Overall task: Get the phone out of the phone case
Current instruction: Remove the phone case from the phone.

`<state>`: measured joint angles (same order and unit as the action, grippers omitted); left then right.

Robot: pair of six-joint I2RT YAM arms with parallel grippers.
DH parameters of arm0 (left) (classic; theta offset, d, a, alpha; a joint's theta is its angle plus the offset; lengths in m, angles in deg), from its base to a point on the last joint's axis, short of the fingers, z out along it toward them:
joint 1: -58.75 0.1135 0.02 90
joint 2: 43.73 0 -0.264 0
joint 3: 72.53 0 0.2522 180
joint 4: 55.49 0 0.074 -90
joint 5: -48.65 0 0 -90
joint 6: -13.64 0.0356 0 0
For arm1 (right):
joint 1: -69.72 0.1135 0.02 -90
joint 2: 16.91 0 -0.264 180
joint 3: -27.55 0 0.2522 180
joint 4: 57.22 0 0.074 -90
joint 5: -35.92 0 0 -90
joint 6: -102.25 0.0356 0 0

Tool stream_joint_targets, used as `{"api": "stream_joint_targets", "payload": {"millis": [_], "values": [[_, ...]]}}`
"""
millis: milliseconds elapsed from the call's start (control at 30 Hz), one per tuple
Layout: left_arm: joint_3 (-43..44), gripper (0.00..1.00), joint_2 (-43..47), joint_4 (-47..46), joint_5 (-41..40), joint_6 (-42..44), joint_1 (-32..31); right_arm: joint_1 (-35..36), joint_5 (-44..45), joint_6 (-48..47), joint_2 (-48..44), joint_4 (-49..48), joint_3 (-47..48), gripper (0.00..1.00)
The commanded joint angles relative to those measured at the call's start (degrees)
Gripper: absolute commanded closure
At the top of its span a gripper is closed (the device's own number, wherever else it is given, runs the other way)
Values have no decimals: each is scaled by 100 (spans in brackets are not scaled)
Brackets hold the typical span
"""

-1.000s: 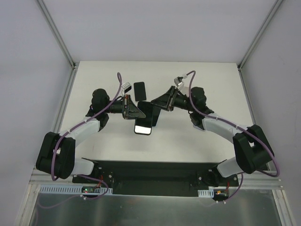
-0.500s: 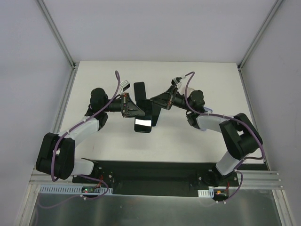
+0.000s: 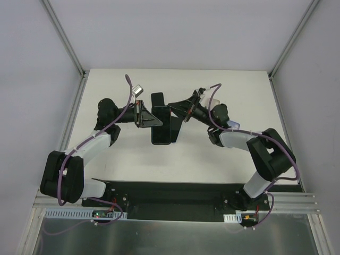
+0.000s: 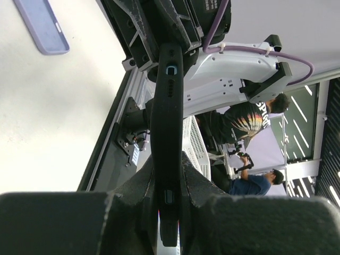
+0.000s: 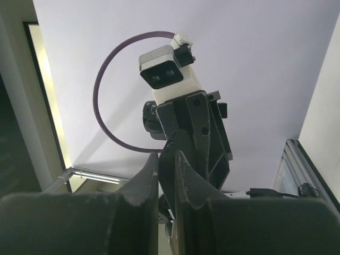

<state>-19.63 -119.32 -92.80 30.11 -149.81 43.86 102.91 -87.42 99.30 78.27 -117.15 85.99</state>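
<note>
The phone in its black phone case (image 3: pixel 161 132) hangs above the table between both arms. My left gripper (image 3: pixel 153 121) is shut on its left side. In the left wrist view I see the phone's edge (image 4: pixel 167 106) end-on, with port and speaker holes, clamped between my left gripper (image 4: pixel 169 196) fingers. My right gripper (image 3: pixel 173 112) is shut on the opposite top corner. In the right wrist view a thin dark edge of the case (image 5: pixel 167 175) sits pinched in my right gripper (image 5: pixel 167 166). I cannot tell phone from case at either grip.
A second flat rounded slab (image 3: pixel 157 100) lies on the white table (image 3: pixel 223 159) just beyond the grippers; it looks dark from above, and a separate lavender one shows in the left wrist view (image 4: pixel 41 25). Metal rails (image 3: pixel 71 114) line the table's sides.
The right gripper closed on the cased phone's corner. Both grippers shifted toward the far side, and the phone tilted, so the bright reflection on its near end is gone.
</note>
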Motion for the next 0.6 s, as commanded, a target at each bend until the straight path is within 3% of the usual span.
{"api": "stream_joint_targets", "payload": {"millis": [0, 233, 567], "values": [[244, 100, -51, -1604, 228, -362, -224, 469, 424, 629, -377, -1420, 76, 99], [235, 100, -289, -2766, 157, -1092, -224, 724, 820, 937, -439, -1420, 180, 99], [314, 100, -289, -2961, 166, -1251, -224, 1022, 1022, 1130, -61, -1420, 269, 99]]}}
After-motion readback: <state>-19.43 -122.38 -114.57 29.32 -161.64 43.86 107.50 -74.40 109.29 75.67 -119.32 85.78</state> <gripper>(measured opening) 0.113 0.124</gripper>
